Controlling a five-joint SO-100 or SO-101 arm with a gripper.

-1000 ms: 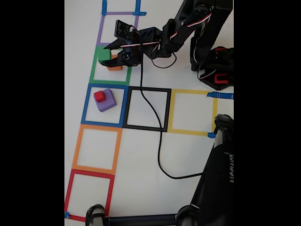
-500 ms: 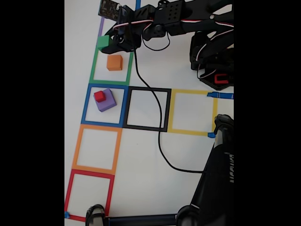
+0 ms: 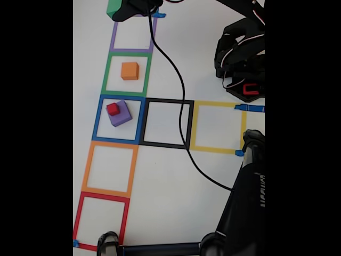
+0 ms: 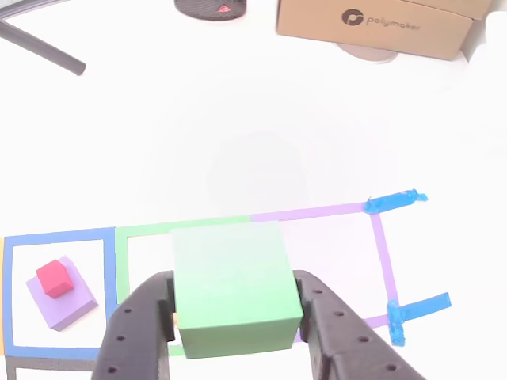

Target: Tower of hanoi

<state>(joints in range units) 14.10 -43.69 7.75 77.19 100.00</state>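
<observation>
— What is the gripper [image 4: 234, 317] doing?

— In the other view its two black fingers [image 4: 139, 332] are pressing on either side of the green cube [image 4: 231, 286], closed just to the cube's width and holding it off the table. In the fixed view the gripper [image 3: 127, 9] is sitting at the top edge, with the green cube [image 3: 113, 7] poking out at its left, above the purple square [image 3: 132, 34].

— What are the squares holding?

— In the fixed view the green square [image 3: 126, 73] is holding the orange cube [image 3: 129, 70], sitting alone near its middle. The blue square [image 3: 119, 119] just below is holding the purple cube [image 3: 120, 113], with the red cube [image 3: 113, 109] resting on its upper left part. The black square [image 3: 166, 123], yellow square [image 3: 218, 126], orange square [image 3: 109, 168] and red square [image 3: 101, 220] are holding no cube; a black cable [image 3: 181, 101] is crossing the black one.

— And from the other view?

— The red cube [image 4: 55, 278] is sitting on the purple cube [image 4: 65, 302] inside the blue square [image 4: 55, 237], left of the gripper. The green square [image 4: 182, 228] and purple square [image 4: 333, 212] are lying behind and under the held cube. A cardboard box [image 4: 380, 25] is standing at the far edge.
</observation>
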